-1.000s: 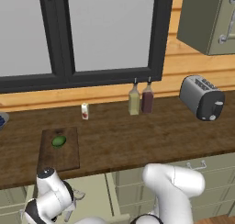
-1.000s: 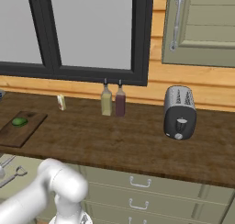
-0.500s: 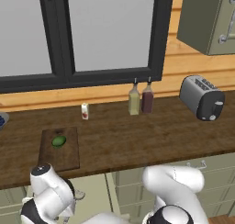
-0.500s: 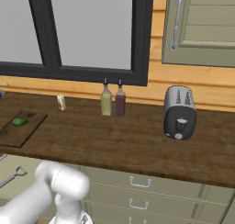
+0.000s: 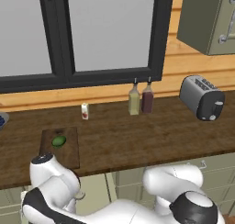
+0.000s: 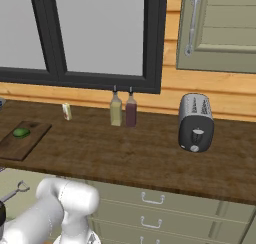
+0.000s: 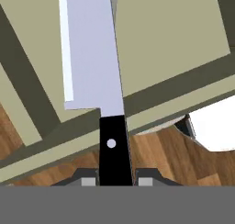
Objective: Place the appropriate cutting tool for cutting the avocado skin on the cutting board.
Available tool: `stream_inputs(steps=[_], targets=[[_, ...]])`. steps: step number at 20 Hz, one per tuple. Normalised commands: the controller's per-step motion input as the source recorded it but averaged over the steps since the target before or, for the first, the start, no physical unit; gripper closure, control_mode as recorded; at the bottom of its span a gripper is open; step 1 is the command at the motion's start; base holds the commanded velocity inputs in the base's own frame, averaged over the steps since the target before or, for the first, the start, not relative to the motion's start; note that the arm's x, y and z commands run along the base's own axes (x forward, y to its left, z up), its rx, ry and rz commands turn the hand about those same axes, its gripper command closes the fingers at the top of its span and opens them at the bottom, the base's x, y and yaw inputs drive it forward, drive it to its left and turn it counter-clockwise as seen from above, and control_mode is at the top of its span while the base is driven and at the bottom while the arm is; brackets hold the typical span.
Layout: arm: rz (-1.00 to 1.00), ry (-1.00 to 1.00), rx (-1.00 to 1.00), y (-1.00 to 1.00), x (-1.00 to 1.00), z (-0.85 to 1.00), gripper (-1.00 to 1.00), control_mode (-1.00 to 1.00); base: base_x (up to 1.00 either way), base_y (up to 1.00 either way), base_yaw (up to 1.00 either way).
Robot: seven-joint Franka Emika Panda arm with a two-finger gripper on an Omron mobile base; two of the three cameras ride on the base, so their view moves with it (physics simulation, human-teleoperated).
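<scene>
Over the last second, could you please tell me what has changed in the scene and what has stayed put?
The arm's white wrist in the left base view has risen slightly higher by the counter edge. The gripper is shut on the knife, by its black handle. The avocado lies on the cutting board as before; the bottles, toaster and counter have not moved.

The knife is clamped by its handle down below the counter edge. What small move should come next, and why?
Probably a lift straight up. In the hand view the jaws of the gripper are shut on the knife at its black handle, with the open drawer behind the blade. The cutting board with the avocado sits up on the counter, so the blade must clear the edge first.
</scene>
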Motion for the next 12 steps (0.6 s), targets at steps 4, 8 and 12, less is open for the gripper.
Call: stream_inputs(steps=[4,8,12], targets=[[-0.12,0.02,0.0,-0.08,-0.54,0.72,1.0,-1.0,0.0,0.0,0.0],[-0.13,0.0,-0.01,-0.28,-0.37,0.56,1.0,-1.0,0.0,0.0,0.0],[-0.17,0.0,-0.06,-0.35,-0.02,0.52,1.0,-1.0,0.0,0.0,0.0]])
